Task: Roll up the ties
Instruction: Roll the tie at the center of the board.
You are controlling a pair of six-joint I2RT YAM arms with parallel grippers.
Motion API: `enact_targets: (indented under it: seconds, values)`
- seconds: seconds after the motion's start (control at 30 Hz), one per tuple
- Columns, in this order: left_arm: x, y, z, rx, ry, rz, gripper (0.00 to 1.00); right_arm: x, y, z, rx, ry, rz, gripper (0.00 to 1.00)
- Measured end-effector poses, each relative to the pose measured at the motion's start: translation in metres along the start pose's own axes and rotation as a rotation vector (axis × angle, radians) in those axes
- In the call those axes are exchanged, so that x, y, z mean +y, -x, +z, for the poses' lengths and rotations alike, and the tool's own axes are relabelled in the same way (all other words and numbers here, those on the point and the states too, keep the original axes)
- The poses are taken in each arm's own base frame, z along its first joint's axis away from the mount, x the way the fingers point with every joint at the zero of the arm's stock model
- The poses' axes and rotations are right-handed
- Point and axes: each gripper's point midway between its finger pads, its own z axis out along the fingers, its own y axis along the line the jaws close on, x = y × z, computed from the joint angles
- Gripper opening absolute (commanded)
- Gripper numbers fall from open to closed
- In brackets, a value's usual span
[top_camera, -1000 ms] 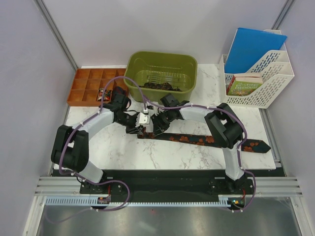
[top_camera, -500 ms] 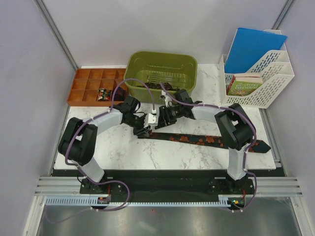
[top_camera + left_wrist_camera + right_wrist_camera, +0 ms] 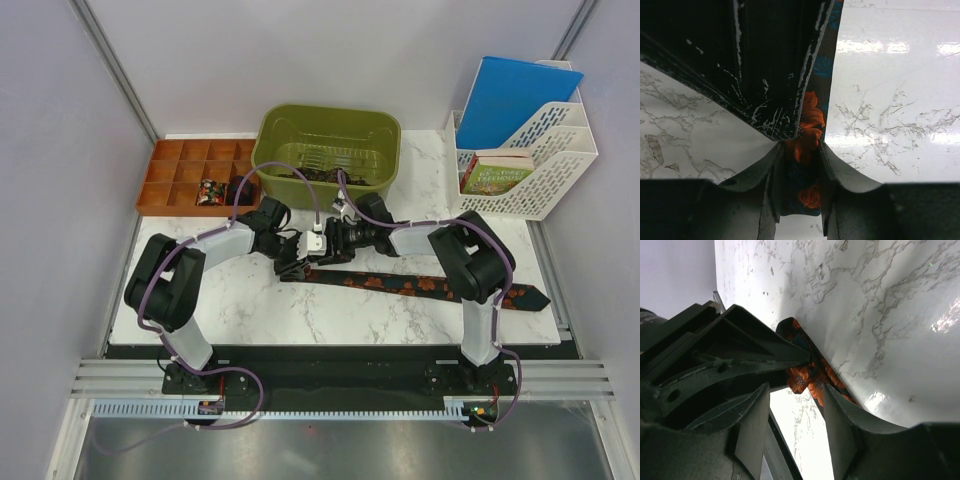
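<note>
White marble tabletop [image 3: 250, 300], grey walls [image 3: 60, 150]; the tie [image 3: 809, 117] sits pinched in the left gripper [image 3: 800, 150], with the right gripper [image 3: 796, 390] spread wide just beside it.

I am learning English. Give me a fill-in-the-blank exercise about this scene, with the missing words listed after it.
1. The left gripper pinches the narrow end of the flat tie, which lies on the ___.
2. The bin behind the arms is ___.
3. A rolled tie sits in the ___ tray.
4. The folder in the white rack is ___.

Missing words: table; green; orange; blue.
</note>
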Motion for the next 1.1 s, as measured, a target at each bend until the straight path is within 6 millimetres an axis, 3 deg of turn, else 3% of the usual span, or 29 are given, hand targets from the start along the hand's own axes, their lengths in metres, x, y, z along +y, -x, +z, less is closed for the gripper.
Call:
enact_targets:
  seconds: [0.1,0.4,0.73,0.83,0.93,1.1]
  values:
    - [0.001,0.001,0.0,-0.001,0.004,-0.003,0.38,-0.003,0.0,0.005,-0.004,0.002,0.015,0.46]
    - [0.001,0.001,0.001,0.002,0.008,-0.008,0.38,-0.005,-0.01,0.021,0.014,0.01,0.062,0.44]
    - [0.001,-0.002,0.002,0.014,0.017,-0.018,0.44,-0.011,-0.018,0.021,0.012,-0.005,0.095,0.09]
    - [0.0,-0.004,0.003,0.013,0.019,-0.033,0.54,-0.014,-0.02,0.021,0.019,-0.015,0.091,0.0]
    - [-0.001,-0.011,-0.001,0.016,0.027,-0.052,0.58,-0.018,-0.024,0.02,0.031,-0.028,0.082,0.0]
    - [0.005,-0.026,-0.023,0.011,0.082,-0.102,0.62,-0.023,-0.029,0.019,0.047,-0.047,0.066,0.0]
